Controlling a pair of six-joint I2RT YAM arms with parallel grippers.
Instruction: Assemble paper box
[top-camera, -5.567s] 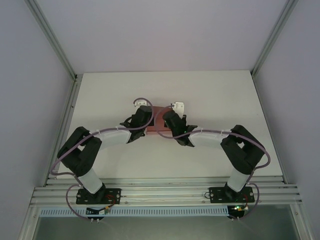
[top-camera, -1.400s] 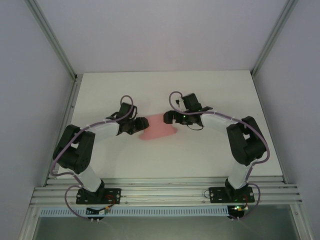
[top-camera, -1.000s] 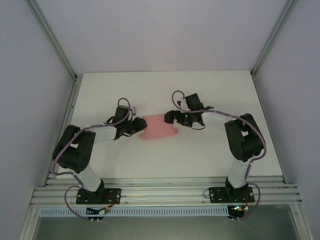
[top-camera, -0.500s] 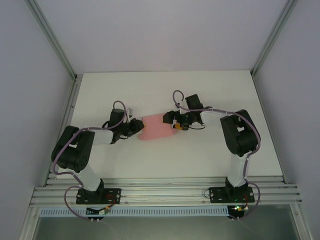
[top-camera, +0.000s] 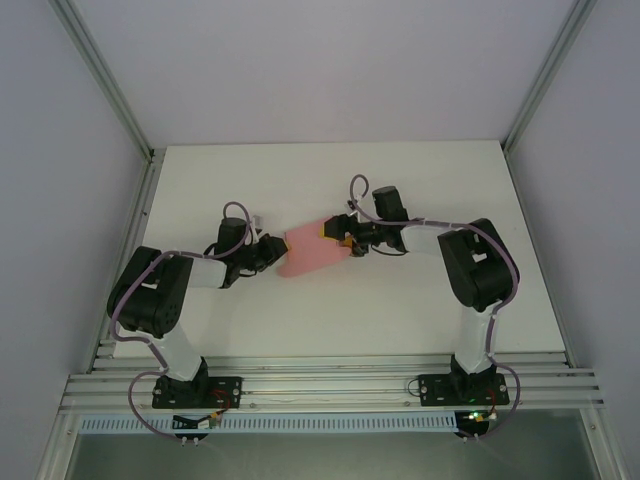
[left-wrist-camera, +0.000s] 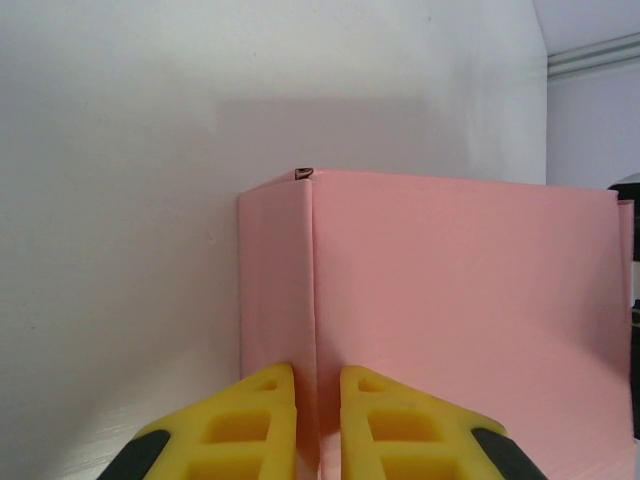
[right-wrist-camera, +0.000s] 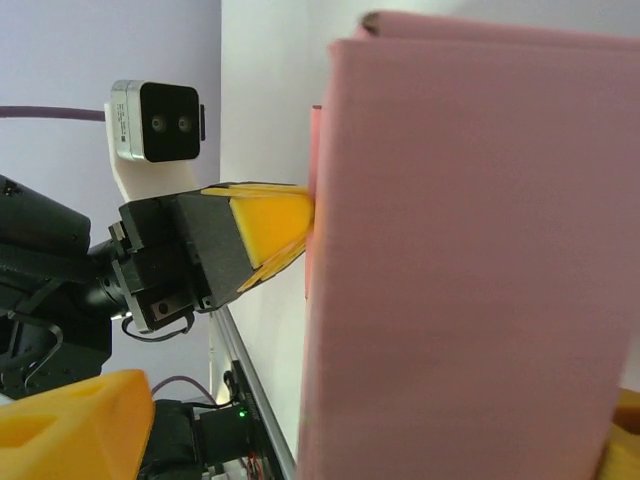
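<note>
1. I see the paper box (top-camera: 313, 256) lying mid-desk (top-camera: 420, 190), well apart from every desk edge. There is open white surface on all sides of it.
2. From above, the left pincer (top-camera: 272, 252) meets the box's left end and the right pincer (top-camera: 345, 238) its right end.
3. The left wrist view adds a crease running down the card. The left pincer's yellow fingers (left-wrist-camera: 250, 425) are nearly pressed together, pinching that fold.
4. The right wrist view shows the right pincer spread, straddling the box. One finger (right-wrist-camera: 75, 420) is clear of the card. Beyond the box, the left wrist camera (right-wrist-camera: 155, 120) faces me.
5. Count: one box, two arms, two pincers.
</note>
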